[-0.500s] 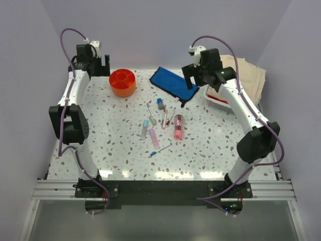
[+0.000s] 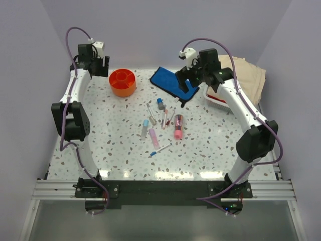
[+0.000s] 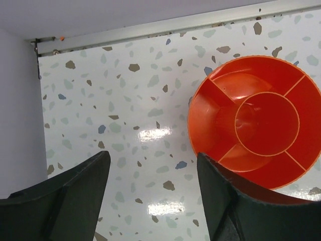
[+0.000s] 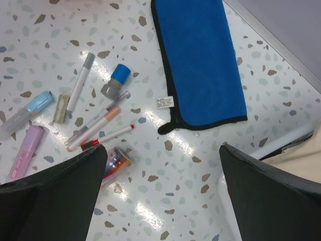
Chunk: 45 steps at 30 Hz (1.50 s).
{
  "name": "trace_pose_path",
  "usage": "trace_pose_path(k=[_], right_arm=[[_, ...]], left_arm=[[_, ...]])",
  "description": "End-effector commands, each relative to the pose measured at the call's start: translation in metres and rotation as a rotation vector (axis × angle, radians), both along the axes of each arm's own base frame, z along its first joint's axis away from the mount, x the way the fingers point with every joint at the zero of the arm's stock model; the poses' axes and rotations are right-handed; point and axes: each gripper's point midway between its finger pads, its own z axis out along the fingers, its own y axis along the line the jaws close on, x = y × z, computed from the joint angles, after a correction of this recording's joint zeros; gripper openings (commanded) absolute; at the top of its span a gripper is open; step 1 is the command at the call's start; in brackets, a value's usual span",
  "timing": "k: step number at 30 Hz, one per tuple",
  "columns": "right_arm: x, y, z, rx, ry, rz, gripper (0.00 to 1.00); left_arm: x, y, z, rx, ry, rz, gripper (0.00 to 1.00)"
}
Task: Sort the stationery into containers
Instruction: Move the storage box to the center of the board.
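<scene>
The round orange tub (image 2: pixel 123 82) with inner compartments stands at the back left; it also shows in the left wrist view (image 3: pixel 258 123). The blue pouch (image 2: pixel 173 84) with dark edging lies at the back centre, also in the right wrist view (image 4: pixel 198 63). The stationery lies mid-table: a pink tube (image 2: pixel 178 126), a lilac marker (image 2: pixel 153 137), a blue-capped marker (image 2: pixel 160 103), thin pens (image 2: pixel 164 118) and a pen nearer the front (image 2: pixel 160 149). My left gripper (image 3: pixel 153 201) is open and empty, high beside the tub. My right gripper (image 4: pixel 160 196) is open and empty, high over the pouch's near end.
A white basket with something red inside (image 2: pixel 216 99) and beige cloth (image 2: pixel 249 75) sits at the back right. A metal rail (image 3: pixel 165 25) runs along the table's far edge.
My right gripper has turned and moved a little left, now over the pouch's end. My left arm has shifted slightly.
</scene>
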Motion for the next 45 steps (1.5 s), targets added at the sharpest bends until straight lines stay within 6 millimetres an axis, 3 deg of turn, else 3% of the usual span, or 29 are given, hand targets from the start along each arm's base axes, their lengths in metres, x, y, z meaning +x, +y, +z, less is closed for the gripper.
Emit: trace_pose_path(k=[1, 11, 23, 32, 38, 41, 42, 45], right_arm=[[0.011, 0.021, 0.020, 0.082, -0.026, 0.050, 0.98], [0.017, 0.027, 0.011, 0.078, 0.015, 0.068, 0.98], [0.023, 0.029, 0.003, 0.081, 0.039, 0.049, 0.98], [0.021, 0.024, -0.001, 0.061, 0.043, 0.035, 0.98], [0.018, 0.020, -0.005, 0.052, 0.049, 0.027, 0.98], [0.016, 0.019, -0.007, 0.049, 0.054, 0.024, 0.98], [0.015, 0.018, -0.008, 0.047, 0.057, 0.022, 0.98], [0.013, 0.017, -0.012, 0.037, 0.062, 0.028, 0.97]], left_arm=[[0.017, 0.006, 0.015, 0.046, -0.050, -0.042, 0.64], [0.037, -0.013, -0.030, -0.068, 0.022, -0.092, 0.53], [0.045, -0.017, -0.052, -0.092, 0.045, -0.102, 0.50], [0.046, -0.027, -0.074, -0.082, 0.081, -0.116, 0.39], [0.047, -0.042, -0.077, -0.062, 0.085, -0.157, 0.28], [0.043, -0.052, -0.075, -0.054, 0.095, -0.198, 0.14], [0.040, -0.054, -0.076, -0.057, 0.103, -0.211, 0.05], [0.027, -0.060, -0.074, -0.071, 0.128, -0.256, 0.00]])
